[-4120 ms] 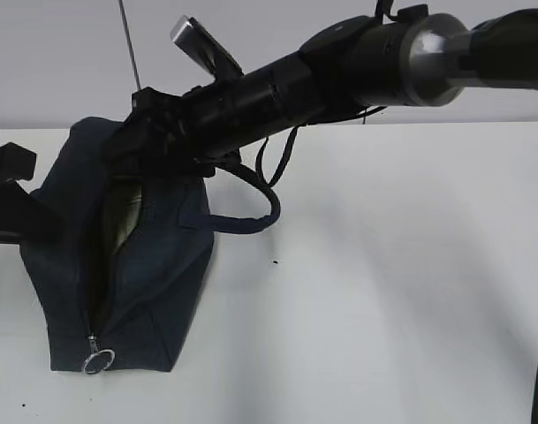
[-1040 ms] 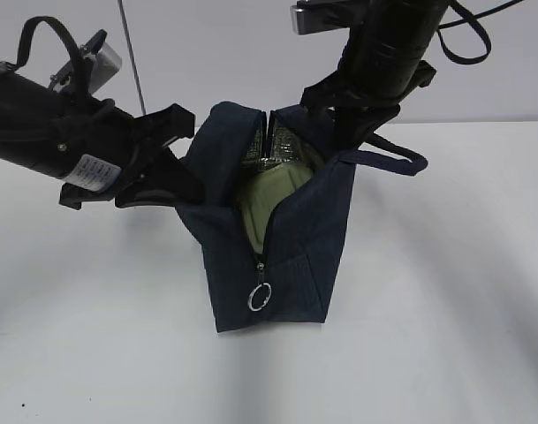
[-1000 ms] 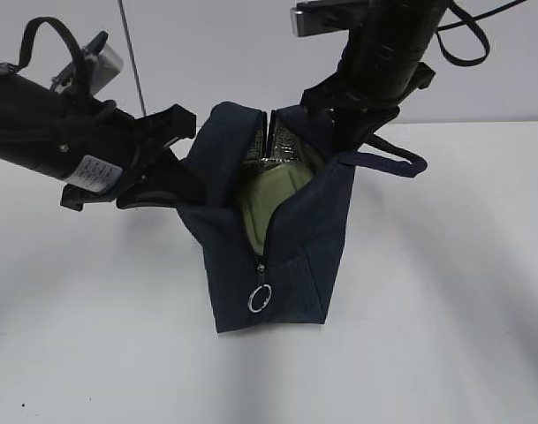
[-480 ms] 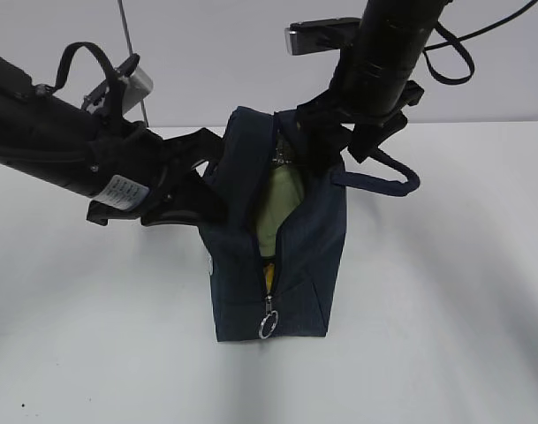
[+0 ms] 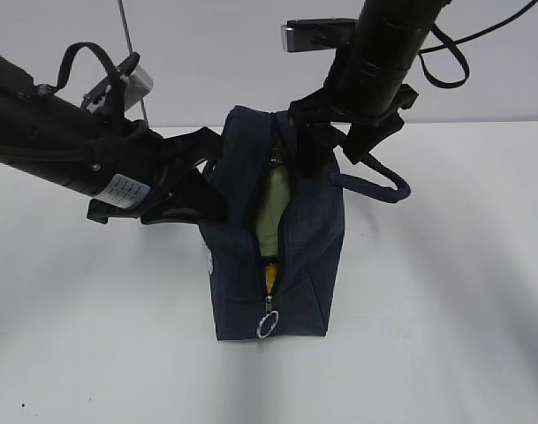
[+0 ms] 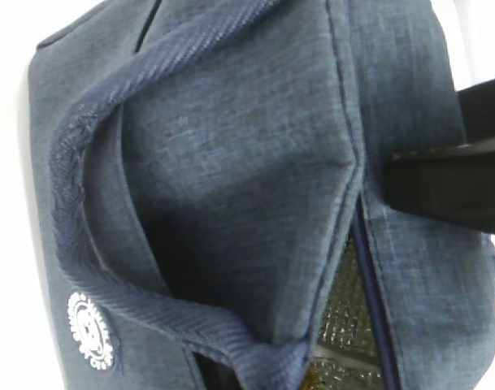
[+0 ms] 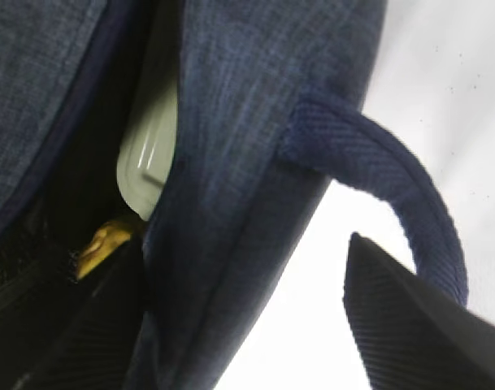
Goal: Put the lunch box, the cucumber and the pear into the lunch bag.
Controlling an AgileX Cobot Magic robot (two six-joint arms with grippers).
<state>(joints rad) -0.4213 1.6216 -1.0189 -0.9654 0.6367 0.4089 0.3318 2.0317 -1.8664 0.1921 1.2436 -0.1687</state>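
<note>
A dark navy lunch bag (image 5: 291, 256) stands upright near the middle of the white surface (image 5: 445, 291), its zipper partly open down the front, with a metal ring pull (image 5: 268, 325) hanging low near the base. Through the gap shows the pale sage-green lid of the lunch box (image 5: 273, 208), standing on edge inside the bag. Below it a small patch of yellow, the pear (image 5: 270, 269), peeks out just above the zipper slider. The cucumber cannot be made out.

The left fingers (image 5: 207, 181) are together, pinching the bag's left side wall near the top, beside one padded handle (image 6: 109, 211). The right fingers (image 7: 255, 325) stand apart at the bag's upper right edge: one dark finger sits inside the opening, the other outside, with the fabric wall between them. The second handle (image 5: 375, 181) loops out to the right, beside the right arm. A round white logo (image 6: 91, 329) marks the bag's side.
</note>
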